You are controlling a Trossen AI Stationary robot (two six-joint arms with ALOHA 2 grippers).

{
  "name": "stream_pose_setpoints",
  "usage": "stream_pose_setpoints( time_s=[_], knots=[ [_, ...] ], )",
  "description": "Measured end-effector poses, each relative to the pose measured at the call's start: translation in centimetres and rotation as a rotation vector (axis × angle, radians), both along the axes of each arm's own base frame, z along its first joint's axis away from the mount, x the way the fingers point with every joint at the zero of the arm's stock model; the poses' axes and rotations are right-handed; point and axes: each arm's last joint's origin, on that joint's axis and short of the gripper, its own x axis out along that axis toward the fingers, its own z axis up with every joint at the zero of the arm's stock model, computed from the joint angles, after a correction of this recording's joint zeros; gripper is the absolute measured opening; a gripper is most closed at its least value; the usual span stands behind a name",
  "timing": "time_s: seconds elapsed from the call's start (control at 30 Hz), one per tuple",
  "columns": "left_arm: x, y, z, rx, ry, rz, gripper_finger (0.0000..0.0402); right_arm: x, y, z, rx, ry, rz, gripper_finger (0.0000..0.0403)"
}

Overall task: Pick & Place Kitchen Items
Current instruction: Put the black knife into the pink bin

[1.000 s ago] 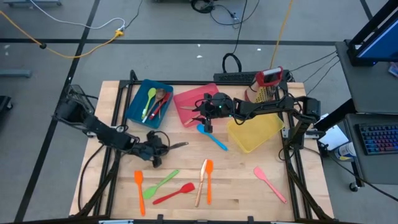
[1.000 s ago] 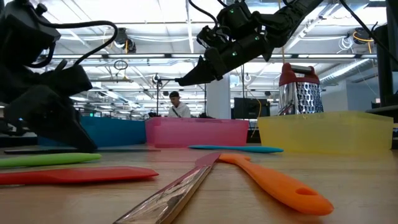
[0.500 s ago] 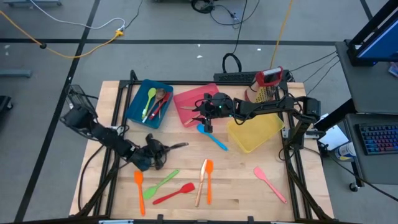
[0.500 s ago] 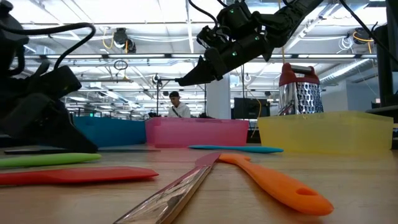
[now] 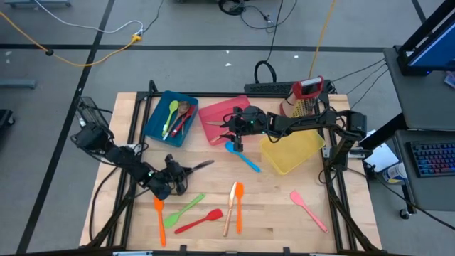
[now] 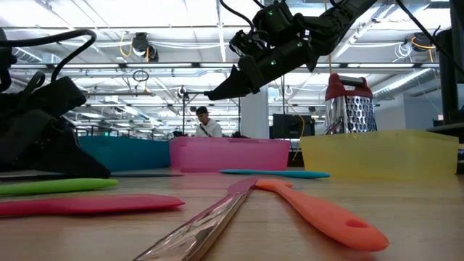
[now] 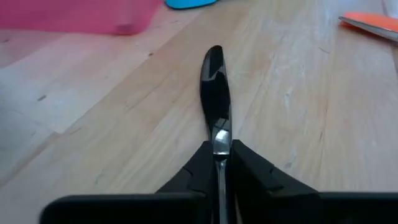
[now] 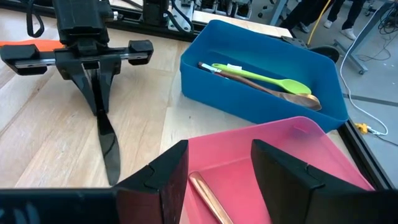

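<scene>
My left gripper (image 5: 183, 171) sits low over the middle-left of the table, shut on a black piece of cutlery (image 5: 201, 166) that points toward the table's right. My right gripper (image 8: 217, 171) hangs open above the pink bin (image 5: 217, 115) and touches nothing. A copper utensil (image 8: 204, 191) lies in that bin. The blue bin (image 5: 165, 119) holds a green spoon (image 8: 267, 79) and other utensils. Flat on the table lie a blue spatula (image 5: 243, 158), two orange spatulas (image 5: 158, 217) (image 5: 239, 206), a green spoon (image 5: 186, 208), a red spatula (image 5: 200, 220) and a pink spatula (image 5: 308, 210). My left gripper pinches the black cutlery between its two fingers (image 7: 249, 171) at one end (image 7: 219, 146). The fingers come at a slant from the table's left and lie along the piece. Its free end (image 7: 213, 56) reaches out low over the wood; I cannot tell whether it rests there.
A yellow bin (image 5: 291, 149) stands right of the pink bin, with a red-topped metal grater (image 5: 306, 96) behind it at the far edge. A pale utensil (image 5: 229, 206) lies beside the orange spatula. Bare wood shows between the left gripper and the blue spatula.
My left gripper has sunk lower and shifted slightly toward the table's near-left, staying shut on the black cutlery, whose free end has stayed in about the same place.
</scene>
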Motion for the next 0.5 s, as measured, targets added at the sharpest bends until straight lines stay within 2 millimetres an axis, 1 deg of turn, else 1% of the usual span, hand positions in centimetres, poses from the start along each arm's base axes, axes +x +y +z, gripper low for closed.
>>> stream_pose_setpoints(
  time_s=[0.4, 0.5],
  knots=[
    [0.45, -0.21, 0.32, -0.035, -0.105, 0.023, 0.0034, 0.06, -0.01, 0.15, -0.011, -0.016, 0.003, 0.0169],
    [0.85, -0.37, 0.68, -0.006, -0.147, 0.004, 0.0034, 0.08, -0.02, 0.2, -0.012, -0.021, 0.003, 0.0169]
  ],
)
